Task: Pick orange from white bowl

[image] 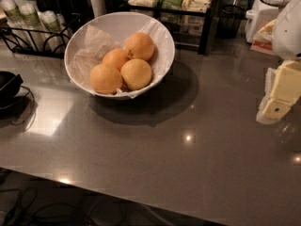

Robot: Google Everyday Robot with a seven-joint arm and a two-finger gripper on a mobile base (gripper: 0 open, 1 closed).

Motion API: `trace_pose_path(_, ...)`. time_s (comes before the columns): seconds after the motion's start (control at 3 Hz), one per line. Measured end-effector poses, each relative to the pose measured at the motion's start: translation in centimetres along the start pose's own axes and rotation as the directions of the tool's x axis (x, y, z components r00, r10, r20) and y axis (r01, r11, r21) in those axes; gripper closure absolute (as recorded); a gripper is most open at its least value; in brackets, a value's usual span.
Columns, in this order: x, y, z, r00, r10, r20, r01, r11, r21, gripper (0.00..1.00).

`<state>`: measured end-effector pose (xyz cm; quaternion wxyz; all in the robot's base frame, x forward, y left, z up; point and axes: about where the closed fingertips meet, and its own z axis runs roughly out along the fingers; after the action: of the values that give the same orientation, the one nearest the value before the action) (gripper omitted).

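The claw (277,95) is seen at the bench's (188,164) 3 o'clock edge; whether it is spread or pressed together cannot be told. The orange (136,73) is nested with three other oranges (106,78) in the white bowl (162,36), well apart from the claw, at about its 9 o'clock.

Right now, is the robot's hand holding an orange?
No, nothing. The gripper hangs at the right edge, apart from the white bowl, and all four oranges lie in the bowl.

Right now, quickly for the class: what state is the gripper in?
Gripper: at the right edge, apart from the white bowl; open or closed cannot be told. Four oranges lie in the bowl.
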<state>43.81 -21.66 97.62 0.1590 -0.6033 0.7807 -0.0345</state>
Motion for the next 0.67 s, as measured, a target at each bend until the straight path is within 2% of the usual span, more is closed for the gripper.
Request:
trace_pose_path(0.33, 0.0, 0.0, 0.0, 1.0, -0.001, 0.0, 0.001, 1.0, 0.0, 0.0)
trace_pose_path(0.67, -2.0, -1.0, 0.8, 0.998, -0.059, 0.009, 0.059, 0.9983, 0.003, 0.0)
